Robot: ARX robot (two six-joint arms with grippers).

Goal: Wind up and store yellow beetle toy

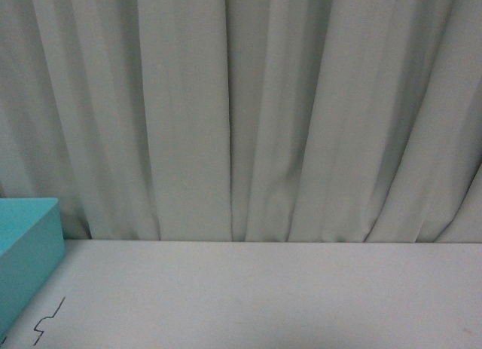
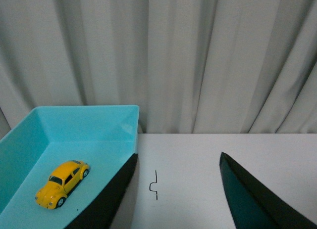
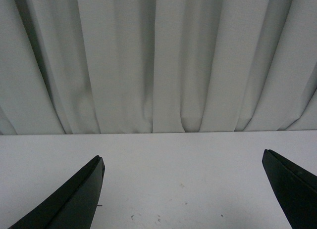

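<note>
The yellow beetle toy (image 2: 62, 183) rests on its wheels on the floor of a turquoise bin (image 2: 99, 121) in the left wrist view, glossy with dark windows. My left gripper (image 2: 178, 162) is open beside the bin over the white table, one black finger overlapping the bin's near wall, nothing between the fingers. My right gripper (image 3: 182, 162) is open too, its dark fingers (image 3: 79, 197) spread wide above bare table. In the front view neither gripper shows and the toy is hidden; only a corner of the bin (image 1: 26, 247) appears at the left.
A white table (image 1: 263, 289) runs back to a pale pleated curtain (image 1: 241, 108). A small black squiggle mark (image 2: 154, 185) lies on the table beside the bin, seen also as the mark (image 1: 49, 322) in the front view.
</note>
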